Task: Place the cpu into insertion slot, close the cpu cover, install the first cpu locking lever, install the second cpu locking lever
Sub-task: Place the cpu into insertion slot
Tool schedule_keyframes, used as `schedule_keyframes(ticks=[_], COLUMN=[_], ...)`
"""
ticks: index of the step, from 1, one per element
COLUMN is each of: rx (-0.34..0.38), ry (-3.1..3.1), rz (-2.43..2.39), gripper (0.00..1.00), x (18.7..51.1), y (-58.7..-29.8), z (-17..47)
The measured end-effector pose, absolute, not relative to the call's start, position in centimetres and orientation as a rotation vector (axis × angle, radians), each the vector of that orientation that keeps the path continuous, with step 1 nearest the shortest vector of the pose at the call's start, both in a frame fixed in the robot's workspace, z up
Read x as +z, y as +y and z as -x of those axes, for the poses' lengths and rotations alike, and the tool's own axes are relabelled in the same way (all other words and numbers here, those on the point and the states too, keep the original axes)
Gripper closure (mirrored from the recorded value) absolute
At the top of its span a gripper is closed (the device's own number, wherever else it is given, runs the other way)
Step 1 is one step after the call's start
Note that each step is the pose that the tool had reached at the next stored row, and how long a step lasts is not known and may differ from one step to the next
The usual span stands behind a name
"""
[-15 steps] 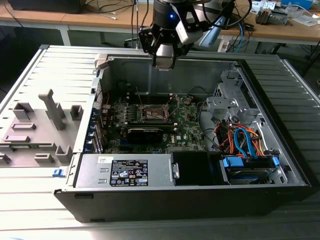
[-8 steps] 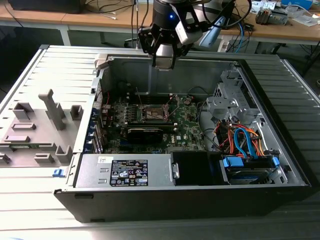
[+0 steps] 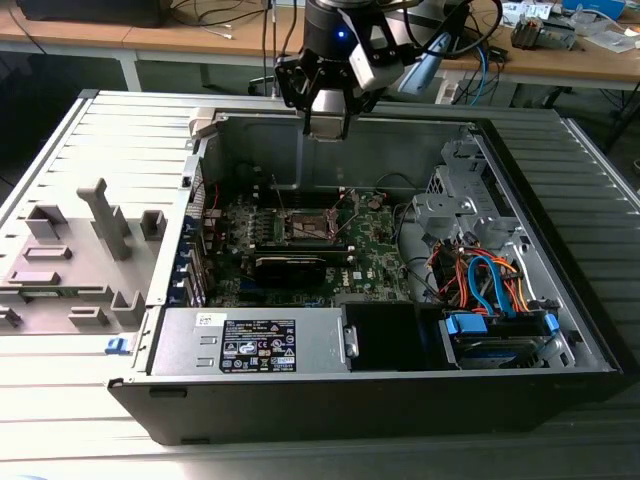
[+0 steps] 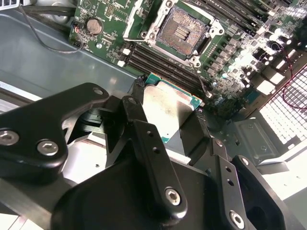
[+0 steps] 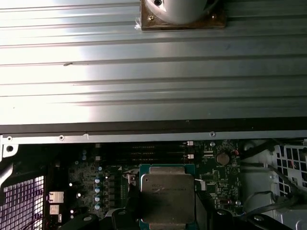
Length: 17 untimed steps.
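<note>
Ribbed grey counter (image 3: pixel 70 430) carries an opened computer case (image 3: pixel 560 330) lying on its side, with wooden desks (image 3: pixel 100 35) behind. At the exterior view's left sits a grey plastic fixture (image 3: pixel 70 260). Further right, over the case's far wall, hangs the pincer (image 3: pixel 328 120). Below it, on the green board (image 3: pixel 375 255), lies the insertion slot (image 3: pixel 307 226) with a long black card (image 3: pixel 300 266) just beside it. Orange and blue cables (image 3: pixel 490 280) crowd the exterior view's right.

The pincer is clenched on the cpu (image 4: pixel 168 108), its black fingers (image 4: pixel 139 88) pressing opposite edges. The chip is well apart from the slot, whose brownish-gold contact field (image 4: pixel 182 32) lies bare in the second wrist view.

The hold is on thin edges only, so I judge a knock or a slack squeeze could let the chip twist or drop onto the board. Brought down tilted or turned the wrong way, a corner would likely dig into the contacts and bend them. The slot's silver rim could also catch an edge.

In both wrist views the cpu is a flat square with a dull silver lid over a green base that shows as a thin border. Faint print marks the lid in the first wrist view (image 5: pixel 167 196).
</note>
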State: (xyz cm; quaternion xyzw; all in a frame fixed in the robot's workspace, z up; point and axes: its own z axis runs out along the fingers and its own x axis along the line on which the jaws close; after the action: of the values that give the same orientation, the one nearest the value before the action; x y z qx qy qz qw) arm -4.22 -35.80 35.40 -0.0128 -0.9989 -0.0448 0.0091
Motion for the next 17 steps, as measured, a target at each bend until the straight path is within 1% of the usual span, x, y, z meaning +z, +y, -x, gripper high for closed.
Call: schedule_keyframes(ticks=[17], rx=[-0.140], ry=[-3.120], rz=[0.040], gripper=[0.46], x=[35.32], y=[-36.02], z=[4.34])
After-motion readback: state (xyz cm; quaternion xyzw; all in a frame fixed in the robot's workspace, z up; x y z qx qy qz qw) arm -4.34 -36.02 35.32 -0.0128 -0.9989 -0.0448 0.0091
